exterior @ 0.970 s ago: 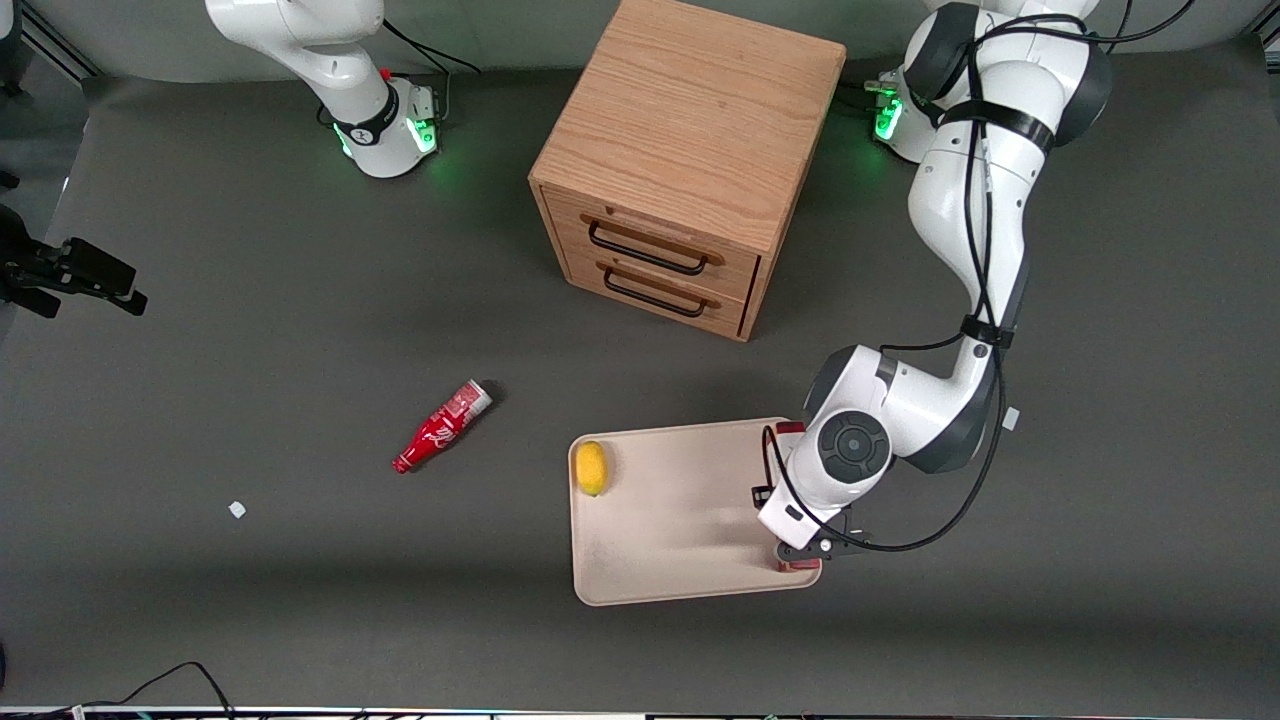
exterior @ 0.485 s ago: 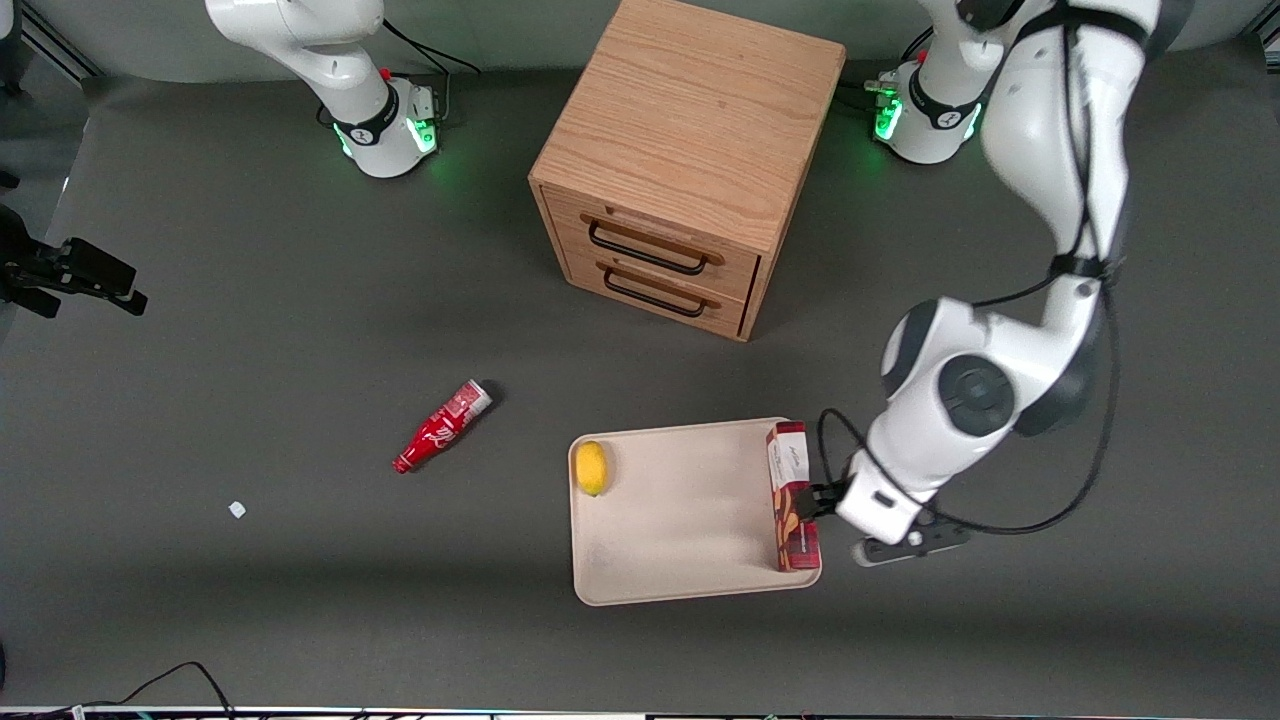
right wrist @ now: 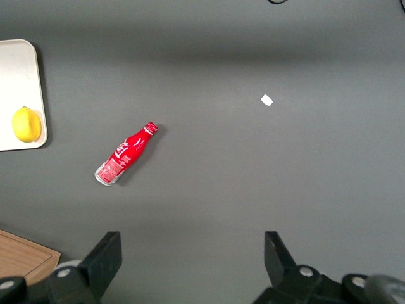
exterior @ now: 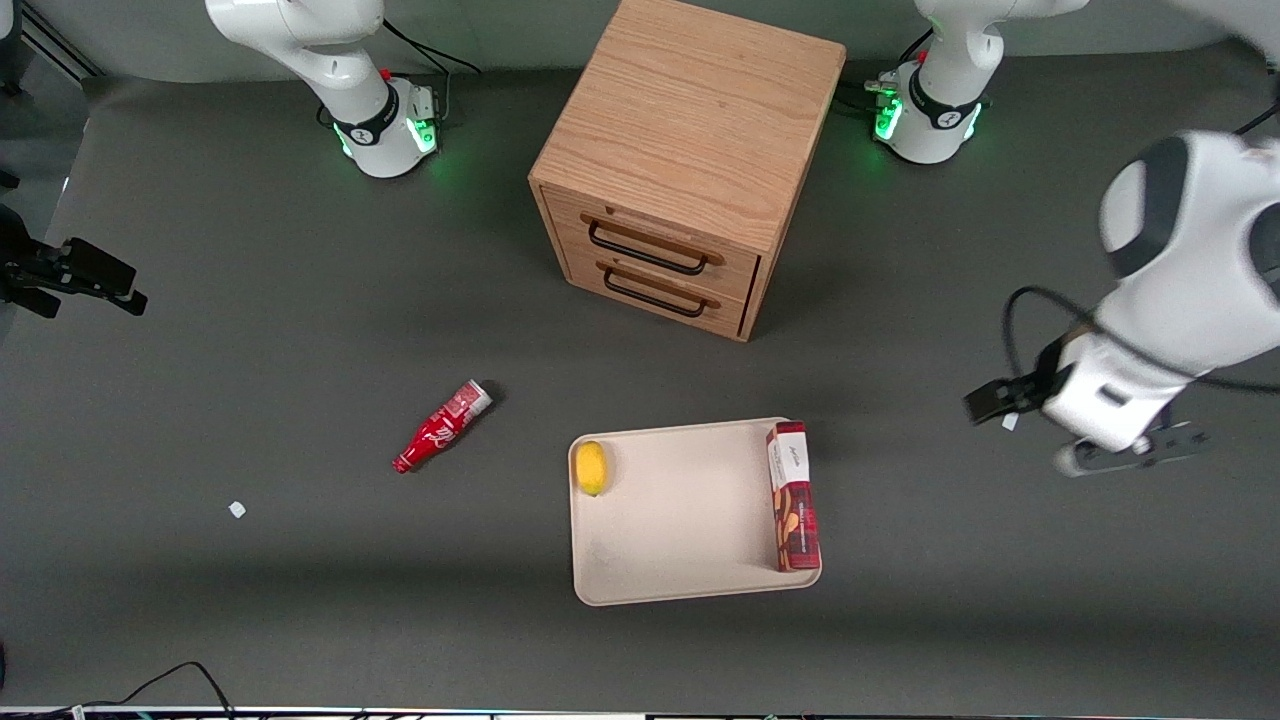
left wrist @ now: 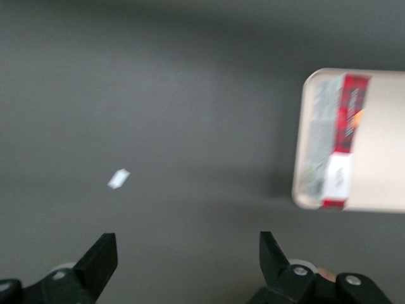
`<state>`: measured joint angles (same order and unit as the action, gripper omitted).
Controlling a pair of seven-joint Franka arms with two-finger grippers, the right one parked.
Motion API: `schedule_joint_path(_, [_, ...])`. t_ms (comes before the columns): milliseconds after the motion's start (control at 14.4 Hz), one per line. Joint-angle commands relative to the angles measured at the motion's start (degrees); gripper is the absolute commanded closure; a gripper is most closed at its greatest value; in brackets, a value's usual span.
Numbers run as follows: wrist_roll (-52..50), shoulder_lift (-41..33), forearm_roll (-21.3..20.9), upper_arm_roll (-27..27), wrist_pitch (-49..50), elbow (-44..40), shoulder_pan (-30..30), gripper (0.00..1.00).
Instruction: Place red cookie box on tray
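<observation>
Wrist view: pincer (left wrist: 186, 253) fingertips only.

Glossy white shells on the working arm (exterior: 1190, 290), bulging round at each joint, with a dark grey cap set into one rounded housing. Black cable looping out from the wrist. Gripper (left wrist: 188, 253) with matte black, wedge-shaped jaws set wide apart, silver screws showing on their mounts, hanging well toward the working arm's end of the surface. White conical base (exterior: 935, 110) ringed by a black band, glowing green at its foot.
</observation>
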<state>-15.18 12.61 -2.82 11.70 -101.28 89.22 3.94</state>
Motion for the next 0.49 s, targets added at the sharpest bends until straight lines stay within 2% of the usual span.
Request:
schedule_joint_path(0, [8.4,-9.4,1.0,0.9,-0.3,10.4,5.5,0.0])
schedule_joint_path(208, [9.6,-15.3,1.2,0.9,-0.1,15.1,7.9,0.0])
schedule_joint_path(416, [10.9,-17.6,1.4,1.0,1.3,15.3,8.1,0.0])
